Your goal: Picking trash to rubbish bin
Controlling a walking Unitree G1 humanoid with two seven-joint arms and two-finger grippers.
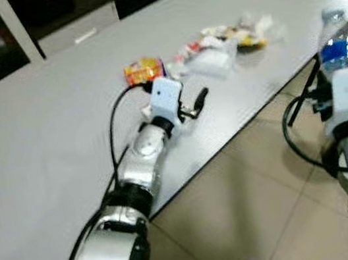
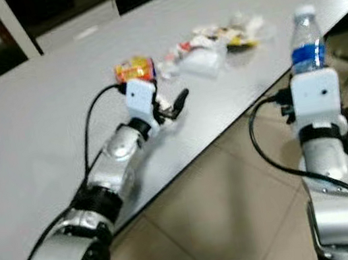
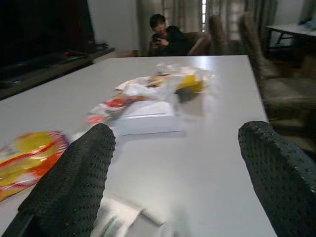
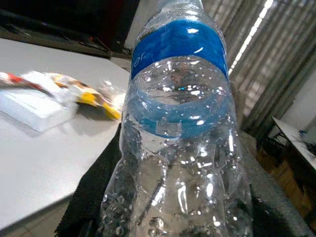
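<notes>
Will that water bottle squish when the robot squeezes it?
Probably a bit. The bottle is thin clear plastic, already dented between the right gripper fingers. It looks nearly empty, only droplets inside, so likely light. Wet, smooth walls might make it slippery.

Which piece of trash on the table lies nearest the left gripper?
The white packet, just below the left gripper; the other wrappers lie farther along the table.
</notes>
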